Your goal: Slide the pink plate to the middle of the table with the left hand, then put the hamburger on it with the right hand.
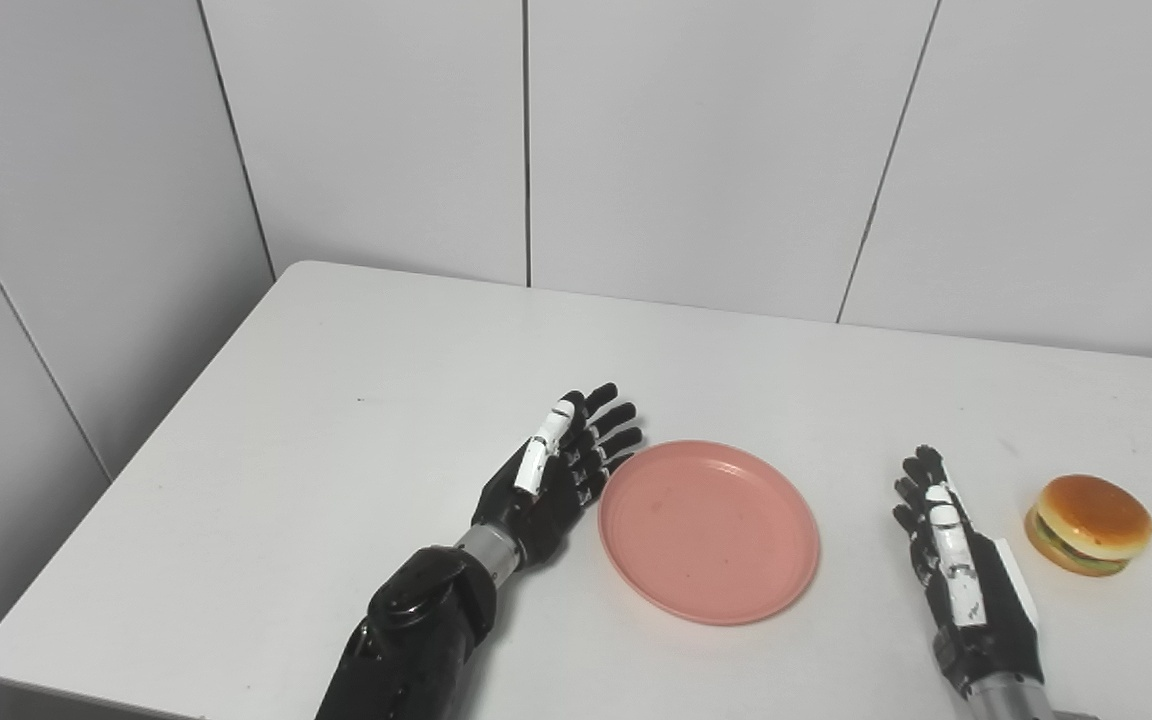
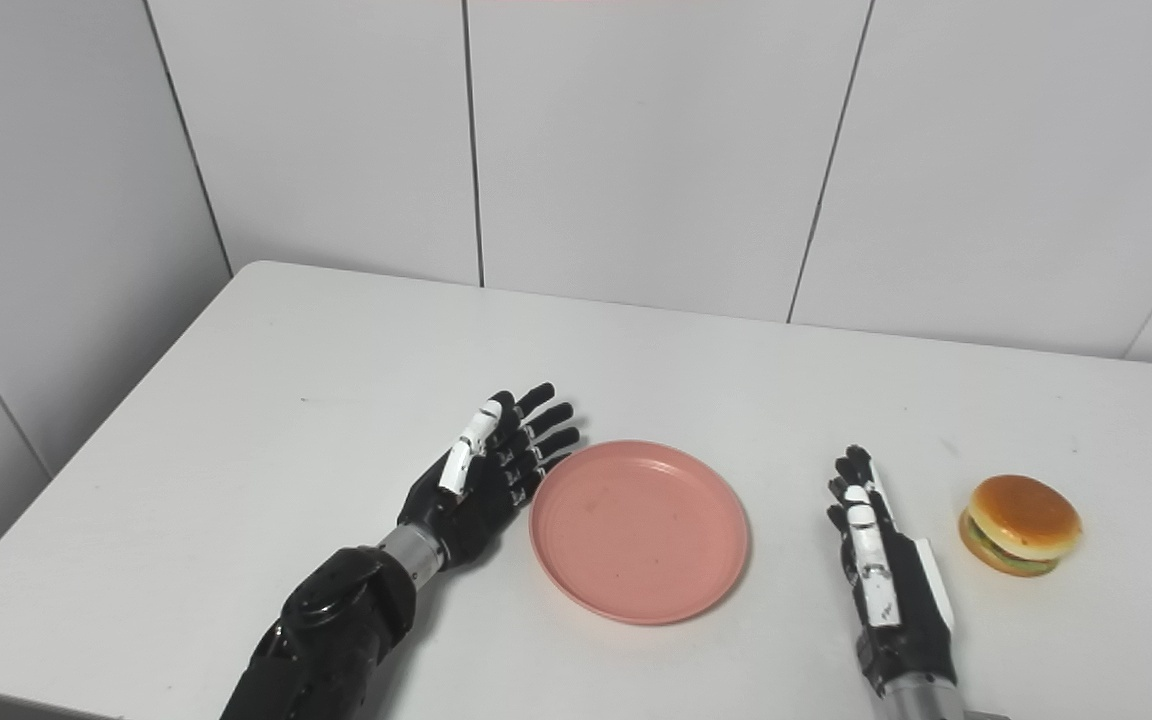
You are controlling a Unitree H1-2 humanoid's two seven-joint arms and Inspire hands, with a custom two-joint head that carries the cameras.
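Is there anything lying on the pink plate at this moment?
No, the pink plate is empty; only its bare pink surface shows. The hamburger sits on the table to its right, beyond the right hand. What lies under the plate is covered.

left hand (image 1: 558,470) lies flat-edged, fingers straight and spread, palm facing inward toward the right hand (image 1: 961,560), which stands edge-on, fingers extended, holding nothing.

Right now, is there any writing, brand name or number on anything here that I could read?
None can be read. The pink plate, the hamburger, the table, the wall panels and both hands, left and right, show no words, labels or numbers.
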